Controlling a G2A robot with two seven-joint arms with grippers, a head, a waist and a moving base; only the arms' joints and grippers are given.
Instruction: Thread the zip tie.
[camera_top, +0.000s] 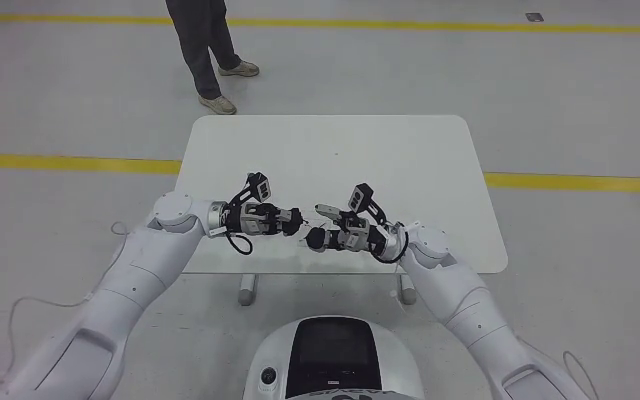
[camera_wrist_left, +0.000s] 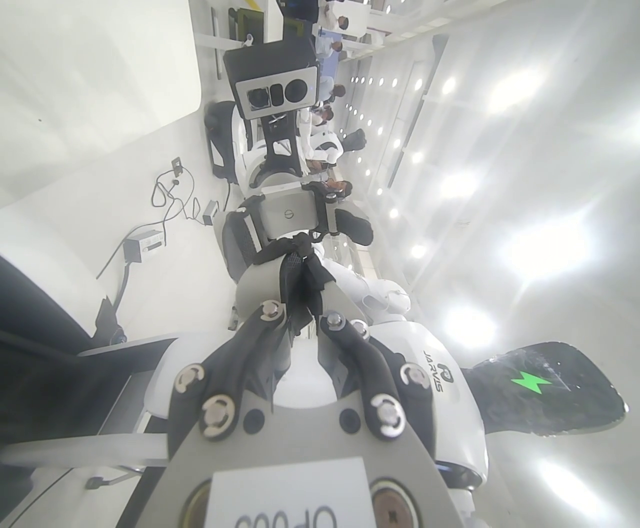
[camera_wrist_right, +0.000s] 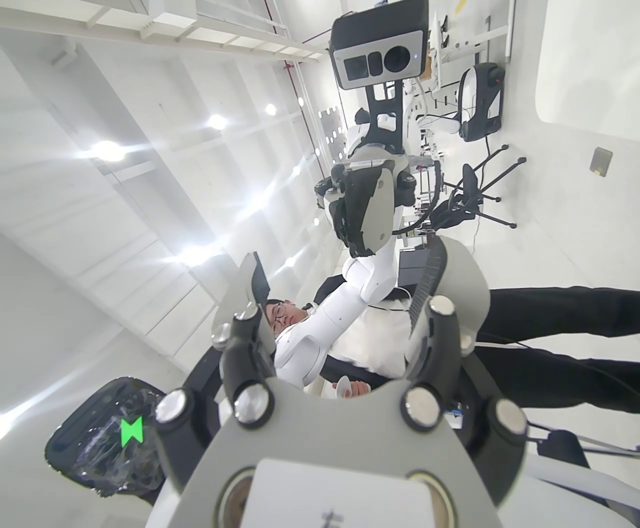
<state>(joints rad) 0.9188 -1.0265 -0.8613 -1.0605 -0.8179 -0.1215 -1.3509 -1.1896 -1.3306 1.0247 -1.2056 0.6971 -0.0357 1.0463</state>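
L gripper (camera_wrist_left: 300, 260) clenched on black zip tie (camera_wrist_left: 270, 252) at its tips, above table (camera_top: 400, 160) near edge; R gripper (camera_wrist_right: 345, 255) released, fingers spread, facing L gripper, close.

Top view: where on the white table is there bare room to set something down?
The white rectangular tabletop is bare across its far half and both far corners. Crowded: the near middle, where the black left gripper and black right gripper nearly meet.

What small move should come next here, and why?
Probably bring the open right gripper forward to the left gripper, which seems shut on the dark zip tie. The two face each other tip to tip with a small gap between them.
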